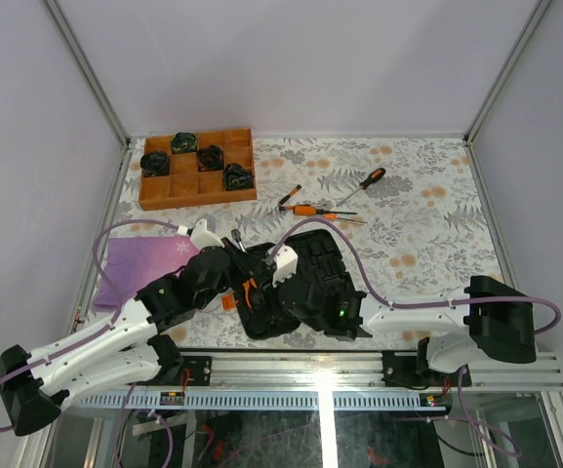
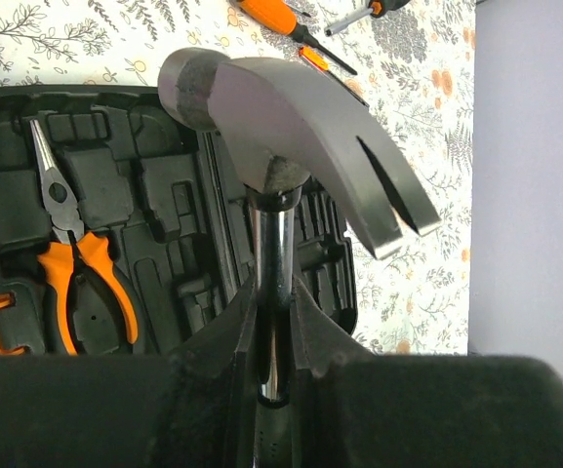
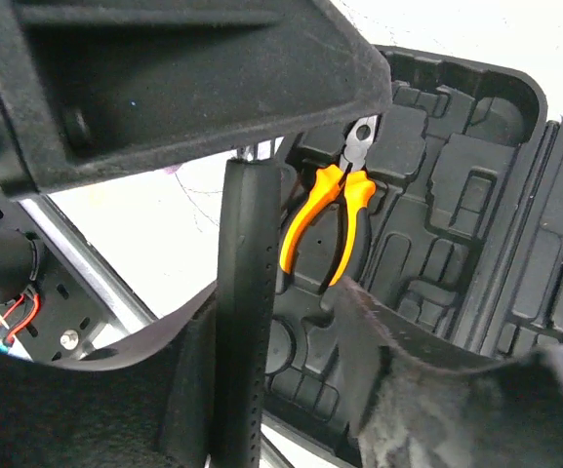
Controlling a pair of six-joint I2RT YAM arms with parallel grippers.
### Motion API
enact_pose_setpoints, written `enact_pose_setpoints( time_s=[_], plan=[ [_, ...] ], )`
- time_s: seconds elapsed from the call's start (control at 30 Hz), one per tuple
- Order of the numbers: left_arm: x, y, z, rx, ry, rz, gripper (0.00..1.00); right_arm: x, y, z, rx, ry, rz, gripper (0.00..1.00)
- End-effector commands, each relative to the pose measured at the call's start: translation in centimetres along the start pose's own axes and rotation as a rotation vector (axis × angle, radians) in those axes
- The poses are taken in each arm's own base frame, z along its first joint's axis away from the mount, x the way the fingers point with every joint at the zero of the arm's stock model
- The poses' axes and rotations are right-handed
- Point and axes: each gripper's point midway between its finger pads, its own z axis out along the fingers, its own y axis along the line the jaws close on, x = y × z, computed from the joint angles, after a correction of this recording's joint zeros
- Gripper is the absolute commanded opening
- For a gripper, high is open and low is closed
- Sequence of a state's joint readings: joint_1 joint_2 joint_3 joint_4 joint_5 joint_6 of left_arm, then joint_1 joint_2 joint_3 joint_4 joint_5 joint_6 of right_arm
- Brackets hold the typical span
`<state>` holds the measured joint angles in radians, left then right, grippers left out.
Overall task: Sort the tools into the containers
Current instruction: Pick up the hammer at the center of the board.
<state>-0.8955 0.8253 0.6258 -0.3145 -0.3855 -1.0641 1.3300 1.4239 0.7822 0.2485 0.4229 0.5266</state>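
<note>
My left gripper (image 2: 273, 292) is shut on the steel neck of the black-handled hammer (image 2: 291, 117) and holds it above the open black tool case (image 2: 164, 185). The hammer's black handle (image 3: 245, 292) stands between my right gripper's fingers. My right gripper (image 3: 276, 312) is open, its left finger at the handle and its right finger apart from it. Orange-handled pliers (image 2: 76, 283) lie in a moulded slot of the case (image 3: 457, 195) and also show in the right wrist view (image 3: 335, 219). In the top view both grippers (image 1: 230, 265) (image 1: 266, 278) meet over the case (image 1: 320, 263). Three screwdrivers (image 1: 305, 209) lie beyond it.
A brown wooden compartment tray (image 1: 198, 185) holding several dark items stands at the back left. A purple cloth (image 1: 140, 258) lies left of the case. Cage posts and walls close in the table on both sides.
</note>
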Motion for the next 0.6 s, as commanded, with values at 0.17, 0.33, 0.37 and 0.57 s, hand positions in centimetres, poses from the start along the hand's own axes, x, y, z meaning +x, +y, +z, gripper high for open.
enact_pose_setpoints(
  time_s=[0.17, 0.33, 0.37, 0.57],
  plan=[
    [-0.5, -1.4, -0.4, 0.063, -0.009, -0.039, 0.00, -4.1, 1.0, -0.7, 0.012, -0.118, 0.131, 0.22],
    [-0.4, -2.0, -0.8, 0.103, 0.005, -0.038, 0.14, -5.1, 0.9, -1.8, 0.012, -0.135, 0.190, 0.01],
    [-0.4, -2.2, -0.9, 0.116, 0.006, -0.037, 0.18, -5.3, 0.8, -2.1, 0.017, -0.140, 0.203, 0.00],
    [-0.6, -2.9, -1.9, 0.174, 0.006, -0.028, 0.50, -7.1, -0.6, -4.2, 0.046, -0.189, 0.267, 0.00]
  ],
)
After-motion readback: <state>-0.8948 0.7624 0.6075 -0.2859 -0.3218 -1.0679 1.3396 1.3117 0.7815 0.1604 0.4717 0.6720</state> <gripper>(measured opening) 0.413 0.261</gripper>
